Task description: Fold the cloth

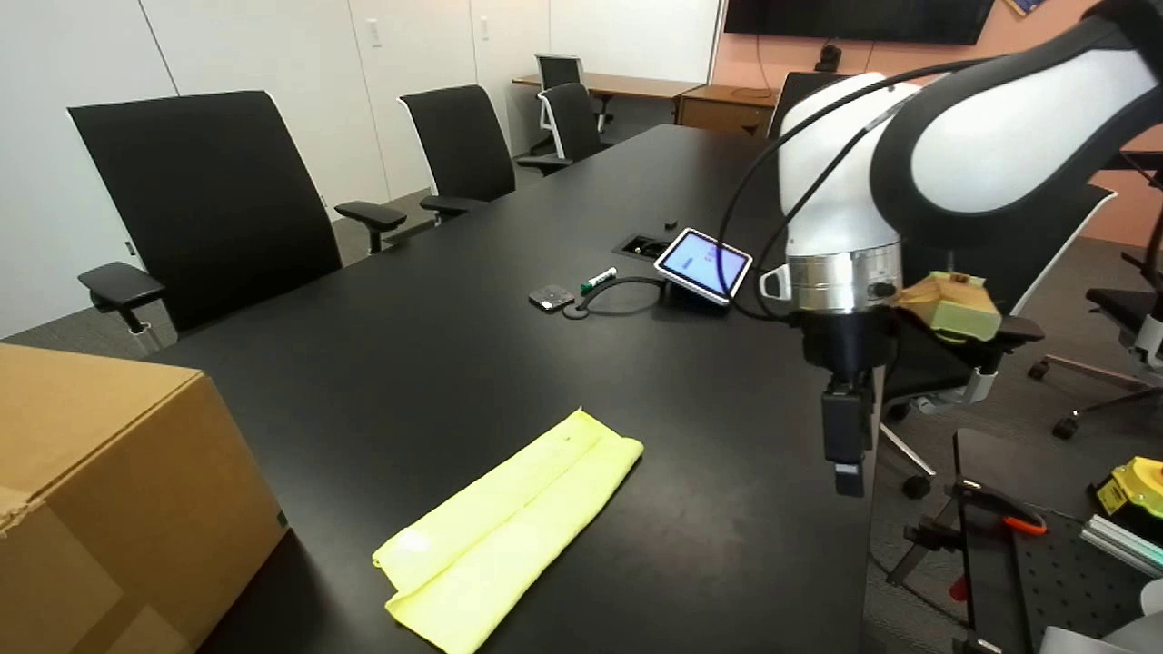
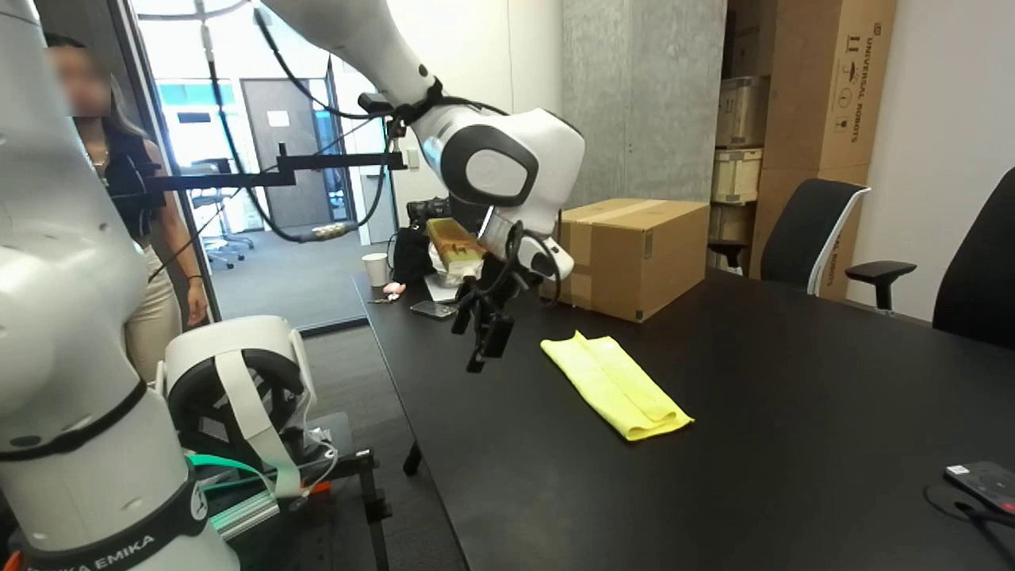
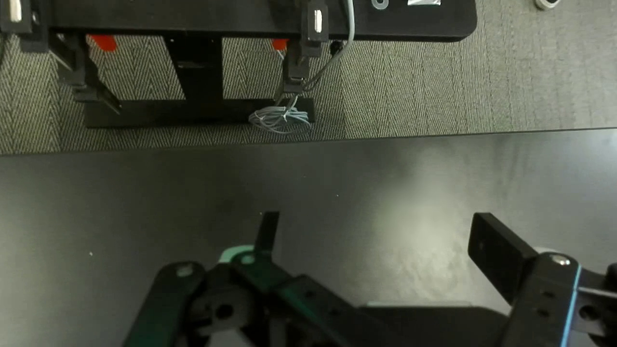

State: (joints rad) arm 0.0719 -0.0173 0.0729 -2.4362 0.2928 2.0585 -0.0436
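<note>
The yellow cloth (image 1: 513, 531) looks light and limp; pinching a short-end corner should suit. The end effector (image 3: 378, 236) stands wide and empty.

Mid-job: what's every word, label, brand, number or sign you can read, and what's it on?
"UNIVERSAL ROBOTS", running vertically on the tall cardboard box, beside symbols.
"EMIKA", on the dark band round the robot; letters before it are partly cut off.
Too small or blurred to read: the tablet screen, the label on the yellow item, the sheet on the door, the white emblem on the band.
No readable numbers.
</note>
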